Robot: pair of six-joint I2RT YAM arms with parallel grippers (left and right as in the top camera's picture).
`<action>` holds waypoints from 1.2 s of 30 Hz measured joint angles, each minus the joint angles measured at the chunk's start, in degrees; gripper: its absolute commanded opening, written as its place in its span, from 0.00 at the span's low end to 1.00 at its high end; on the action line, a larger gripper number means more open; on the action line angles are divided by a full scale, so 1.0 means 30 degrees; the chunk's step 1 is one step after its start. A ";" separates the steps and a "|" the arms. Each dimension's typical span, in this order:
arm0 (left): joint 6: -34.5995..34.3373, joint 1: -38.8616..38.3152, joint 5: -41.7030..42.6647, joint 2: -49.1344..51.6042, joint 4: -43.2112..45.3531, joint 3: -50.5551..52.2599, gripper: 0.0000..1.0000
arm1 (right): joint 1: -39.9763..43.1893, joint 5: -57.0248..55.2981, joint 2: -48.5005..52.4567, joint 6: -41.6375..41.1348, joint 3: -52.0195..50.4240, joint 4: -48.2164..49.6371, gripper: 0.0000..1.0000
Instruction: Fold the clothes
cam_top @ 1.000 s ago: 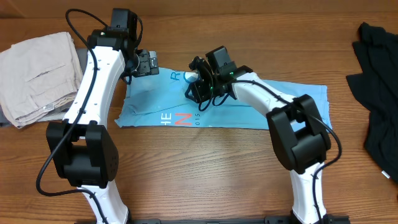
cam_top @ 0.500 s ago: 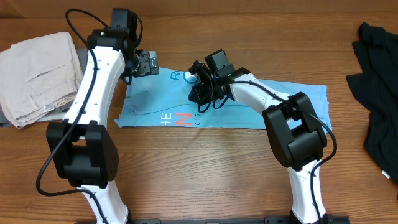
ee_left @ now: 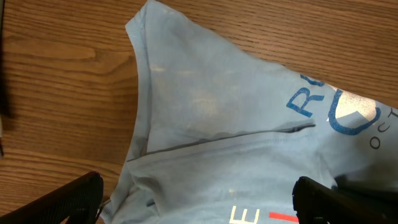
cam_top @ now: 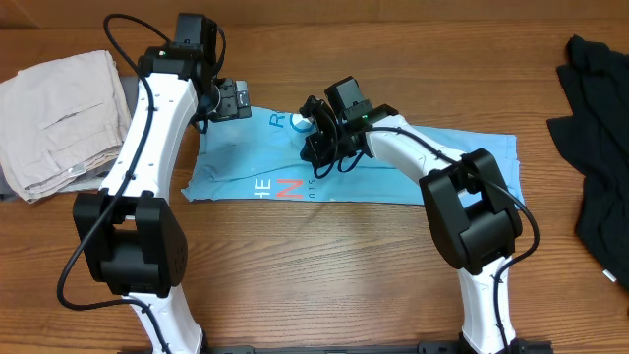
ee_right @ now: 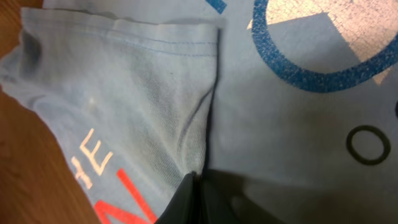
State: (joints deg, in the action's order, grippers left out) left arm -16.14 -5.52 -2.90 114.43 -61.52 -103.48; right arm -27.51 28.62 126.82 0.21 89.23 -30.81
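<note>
- The shirt (cam_top: 432,162) lies flat across the middle of the bench (cam_top: 324,275). It forms a long band running from 9 to 3 o'clock.
- Red-and-white lettering (cam_top: 277,189) sits near the shirt's 7 o'clock edge. Blue print shows up by its 11 o'clock edge.
- The left tool (cam_top: 236,100) is at the shirt's 10 o'clock corner, over the sleeve.
- In the left wrist view this tool (ee_left: 196,186) is released. Its two dark fingers (ee_left: 68,199) stand wide apart at 7 and 5 o'clock, with the sleeve (ee_left: 186,93) spread out beyond them. I cannot tell whether the tips touch the cloth.
- The right tool (cam_top: 311,136) is on the shirt just inside its 11 o'clock part, beside the blue print. A small bunch of cloth is raised against it.
- In the right wrist view this tool (ee_right: 196,186) is clenched on the shirt. Its fingers (ee_right: 217,202) meet at 6 o'clock, and a crease of the folded layer runs straight into them. The hem stitching lies toward 12 o'clock.
- Folded beige trousers (cam_top: 59,118) rest at the bench's 9 o'clock side, apart from the shirt.
- A black garment (cam_top: 600,147) lies crumpled at the 3 o'clock edge, well apart from the shirt.
</note>
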 measured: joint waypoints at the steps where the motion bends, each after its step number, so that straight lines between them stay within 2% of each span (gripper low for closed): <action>1: 0.0000 0.0000 0.0000 0.0000 0.0000 0.0000 1.00 | -0.0007 0.0102 -0.0066 0.0007 0.0000 -0.0160 0.04; 17: 0.0000 0.0000 0.0000 0.0000 -0.0007 0.0000 1.00 | -0.0007 0.1552 -0.0095 -0.0568 0.0000 -0.2091 0.05; 19: 0.0000 0.0000 0.0000 0.0000 -0.0007 0.0000 1.00 | -0.0022 0.1559 -0.0095 -0.0619 0.0000 -0.2157 0.15; 22: 0.0000 0.0000 0.0000 0.0000 0.0000 0.0000 1.00 | -0.0051 0.1654 -0.0095 -0.0692 0.0000 -0.2251 0.23; 32: 0.0000 0.0000 0.0000 0.0000 0.0000 0.0000 1.00 | -0.0372 0.1698 -0.0095 -0.0685 0.0000 -0.2251 0.43; 36: 0.0000 0.0000 0.0000 0.0000 -0.0007 0.0000 1.00 | -0.0379 0.2302 -0.0102 -0.0699 0.0000 -0.2047 0.56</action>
State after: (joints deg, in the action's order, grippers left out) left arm -16.14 -5.52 -2.90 114.43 -61.54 -103.48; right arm -28.64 35.53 126.52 -1.89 89.23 -36.95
